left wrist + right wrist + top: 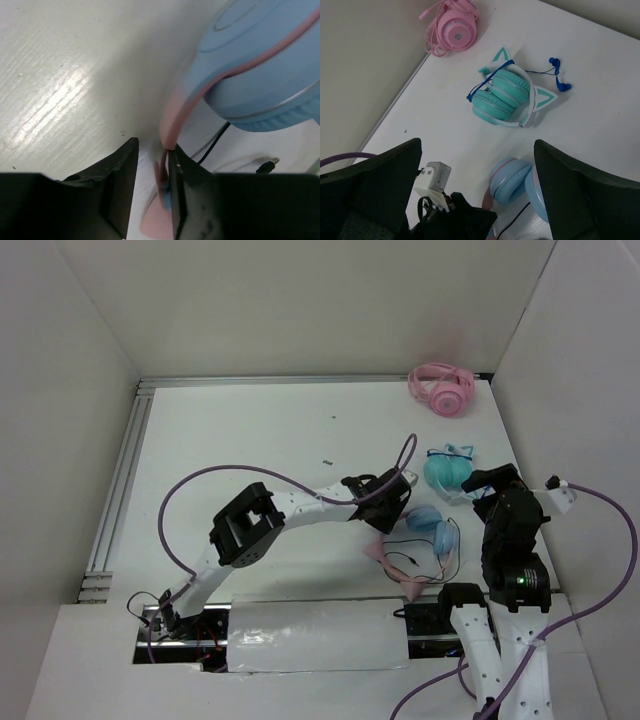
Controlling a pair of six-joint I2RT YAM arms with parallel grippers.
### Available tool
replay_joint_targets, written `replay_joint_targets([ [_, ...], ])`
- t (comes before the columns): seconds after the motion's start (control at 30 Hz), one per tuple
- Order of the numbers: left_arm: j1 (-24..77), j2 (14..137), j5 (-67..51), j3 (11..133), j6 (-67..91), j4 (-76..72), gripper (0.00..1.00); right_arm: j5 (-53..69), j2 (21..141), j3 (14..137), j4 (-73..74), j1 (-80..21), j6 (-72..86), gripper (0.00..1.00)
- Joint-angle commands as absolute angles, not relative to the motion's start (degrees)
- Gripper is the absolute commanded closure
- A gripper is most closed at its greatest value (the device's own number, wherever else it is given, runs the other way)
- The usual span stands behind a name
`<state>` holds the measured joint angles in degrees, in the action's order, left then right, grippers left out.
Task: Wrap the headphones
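Note:
The headphones (432,527) lie on the white table at the right, with light blue ear cups (260,65), a pink headband (172,117) and a thin black cable (215,142). In the right wrist view the headphones (512,180) show at the bottom. My left gripper (388,508) straddles the headband. In the left wrist view my left gripper (151,150) has the band against its right finger, and a gap remains on the left side. My right gripper (488,486) hovers wide open above the table, and the right wrist view shows nothing between the right gripper (477,145) fingers.
Teal cat-eared headphones (447,468) with a blue cord lie just beyond the task headphones. All-pink headphones (443,390) sit at the far right corner. White walls enclose the table on three sides. The cable's plug (267,164) rests on the table.

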<state>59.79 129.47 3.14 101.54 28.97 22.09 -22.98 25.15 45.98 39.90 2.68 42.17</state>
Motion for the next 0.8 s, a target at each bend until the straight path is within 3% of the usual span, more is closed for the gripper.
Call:
replay_joint_targets([
  [0.0, 60.56, 130.52, 5.54, 101.95, 29.00, 22.50, 0.59, -24.35, 24.17, 45.70, 39.99, 3.08, 42.19, 0.00],
  [0.03, 60.56, 130.08, 5.62, 101.87, 29.70, 23.02, 0.72, -24.17, 23.91, 45.62, 39.73, 3.08, 42.27, 0.00],
  [0.17, 60.47, 125.88, 7.81, 99.67, 29.44, 21.89, 0.98, -22.25, 23.38, 45.27, 38.76, 3.08, 41.22, 0.00],
  [0.43, 59.42, 113.22, 21.26, 96.51, 31.81, 25.92, 1.00, -7.05, 18.82, 42.37, 30.42, 3.08, 32.35, 0.00],
  [0.77, 53.89, 78.62, 27.96, 81.76, 39.11, 31.99, 1.00, 20.01, 15.73, 38.33, 20.58, 3.08, 25.32, 0.00],
])
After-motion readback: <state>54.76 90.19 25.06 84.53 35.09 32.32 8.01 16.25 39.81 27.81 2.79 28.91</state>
